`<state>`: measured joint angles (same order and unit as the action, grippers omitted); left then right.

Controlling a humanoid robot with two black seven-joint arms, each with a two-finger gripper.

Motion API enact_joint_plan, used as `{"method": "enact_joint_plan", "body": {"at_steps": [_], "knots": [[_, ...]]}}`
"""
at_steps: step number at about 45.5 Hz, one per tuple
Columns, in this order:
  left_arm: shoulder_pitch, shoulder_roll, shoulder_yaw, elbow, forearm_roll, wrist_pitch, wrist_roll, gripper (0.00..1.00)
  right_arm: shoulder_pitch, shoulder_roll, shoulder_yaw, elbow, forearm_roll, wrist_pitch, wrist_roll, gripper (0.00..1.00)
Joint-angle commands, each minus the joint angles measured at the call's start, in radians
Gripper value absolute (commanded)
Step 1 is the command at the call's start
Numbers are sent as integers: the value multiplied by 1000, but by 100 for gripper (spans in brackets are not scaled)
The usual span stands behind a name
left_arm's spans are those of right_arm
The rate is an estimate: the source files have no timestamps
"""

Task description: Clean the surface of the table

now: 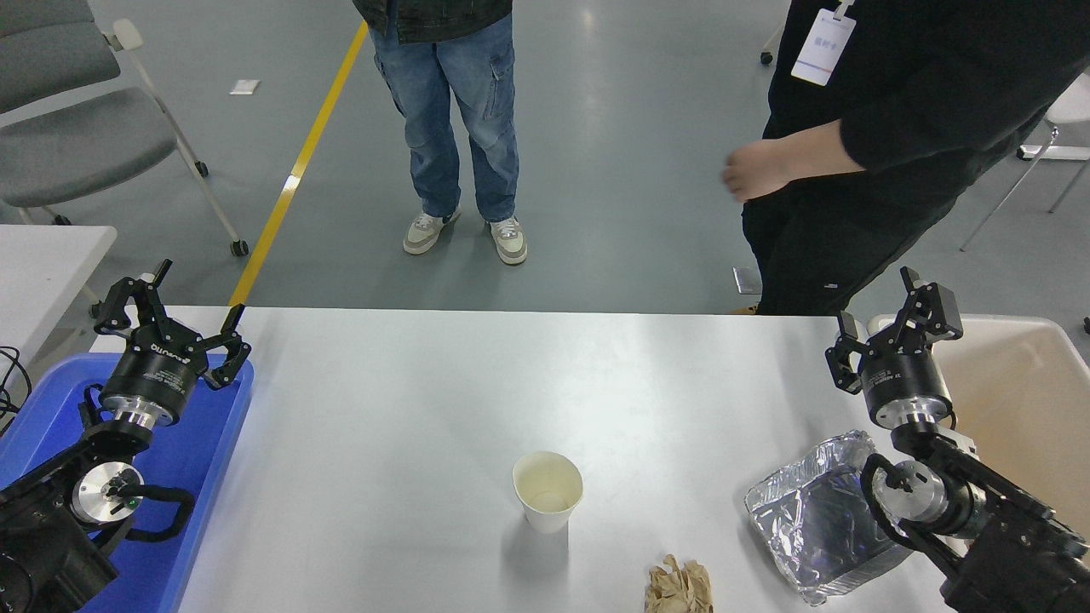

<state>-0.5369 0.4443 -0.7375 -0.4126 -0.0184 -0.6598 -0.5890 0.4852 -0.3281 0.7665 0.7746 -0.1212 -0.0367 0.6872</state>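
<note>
The table surface is unobstructed across its far and left portions. Obstacles cluster along the near edge: an upright paper cup at centre, a crumpled brown paper beside it, and a foil tray partly under the right arm.

The table surface carries an upright paper cup, a crumpled brown paper wad at the near edge and a foil tray to the right. The left gripper hovers spread wide over a blue bin; the right gripper, apparently parted, hangs beside a beige bin; two people stand beyond, one hand extended.
</note>
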Motion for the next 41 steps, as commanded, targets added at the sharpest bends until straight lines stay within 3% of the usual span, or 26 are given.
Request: {"method": "enact_joint_plan", "body": {"at_steps": [1, 41], "knots": [[0, -1, 1, 2, 0, 0, 0, 100, 1, 1, 0, 0, 0, 0, 0, 99], [0, 1, 0, 0, 0, 0, 0, 100, 53, -23, -3, -54, -2, 4, -6, 98]]}}
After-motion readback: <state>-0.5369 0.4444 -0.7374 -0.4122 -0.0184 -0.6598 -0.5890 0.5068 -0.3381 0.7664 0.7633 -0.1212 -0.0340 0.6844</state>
